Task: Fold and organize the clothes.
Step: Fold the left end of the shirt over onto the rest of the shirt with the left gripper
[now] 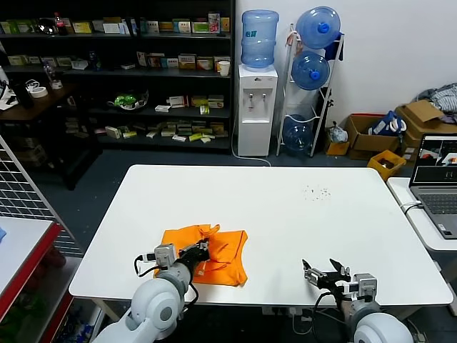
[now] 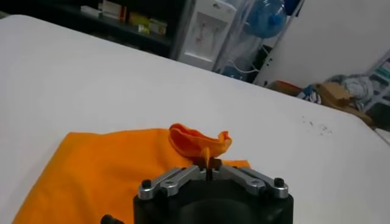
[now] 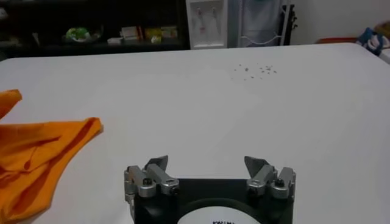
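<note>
The bright orange T-shirt [image 1: 208, 255] lies partly folded on the white table [image 1: 285, 214], near the front left edge. No lettering shows. My left gripper [image 1: 201, 250] is over the shirt's middle, toward its far edge, shut on a fold of the orange fabric, which bunches up just beyond the jaws in the left wrist view [image 2: 199, 141]. My right gripper [image 1: 323, 274] is open and empty over bare table near the front edge, to the right of the shirt. The shirt's edge shows in the right wrist view [image 3: 36, 155], off to the side of the right gripper [image 3: 207, 163].
A laptop [image 1: 443, 179] sits on a side table at the right. A wire rack and red-edged table [image 1: 28, 243] stand at the left. Some dark specks [image 1: 315, 191] mark the far table top. Shelves and a water dispenser [image 1: 255, 107] stand behind.
</note>
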Robot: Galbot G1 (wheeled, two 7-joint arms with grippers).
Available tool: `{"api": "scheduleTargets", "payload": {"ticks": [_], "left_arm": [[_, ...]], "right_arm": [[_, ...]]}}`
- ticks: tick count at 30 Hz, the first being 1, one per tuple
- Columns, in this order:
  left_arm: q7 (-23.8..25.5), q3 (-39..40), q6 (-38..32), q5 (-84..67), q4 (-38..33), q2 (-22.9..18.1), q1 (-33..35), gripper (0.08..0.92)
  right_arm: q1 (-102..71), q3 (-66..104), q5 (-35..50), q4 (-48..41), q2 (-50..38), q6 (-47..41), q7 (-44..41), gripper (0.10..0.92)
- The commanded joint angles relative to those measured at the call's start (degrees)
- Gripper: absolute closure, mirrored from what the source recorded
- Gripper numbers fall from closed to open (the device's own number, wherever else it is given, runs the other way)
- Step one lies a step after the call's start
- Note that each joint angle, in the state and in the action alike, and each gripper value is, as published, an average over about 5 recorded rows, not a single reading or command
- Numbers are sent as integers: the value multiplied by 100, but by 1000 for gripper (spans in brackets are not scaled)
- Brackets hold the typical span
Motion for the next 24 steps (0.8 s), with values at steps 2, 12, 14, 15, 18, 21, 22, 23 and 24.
{"api": "scheduleTargets", "payload": {"ticks": [2, 12, 14, 15, 18, 21, 22, 23, 24], "left_arm": [[-87, 291, 52, 13, 176, -459, -297, 897], [-141, 138, 90, -335, -126, -367, -83, 710], [-152, 40, 97, -380, -220, -285, -7, 658], [-130, -57, 101, -384, -256, -208, 50, 624], [31, -456, 99, -380, -290, 160, 267, 537], [414, -971, 61, -329, -178, 711, 547, 450], [601, -1172, 43, -299, -97, 912, 656, 424], [800, -1368, 19, -277, -6, 1095, 757, 398], [1015, -1556, -11, -262, 96, 1260, 855, 364]], "right_arm": [[4, 6, 8, -8, 5, 1, 4, 203], [52, -42, 6, -94, -23, 8, -3, 203], [83, -83, 3, -113, -22, 4, 1, 203], [102, -106, 3, -119, -20, 1, 4, 203], [150, -157, 7, -123, -25, -5, 7, 203], [185, -188, 16, -139, -46, 0, 1, 203], [197, -198, 18, -148, -51, 3, -2, 203], [209, -211, 20, -159, -51, 6, -4, 203], [222, -227, 20, -170, -49, 10, -7, 203]]}}
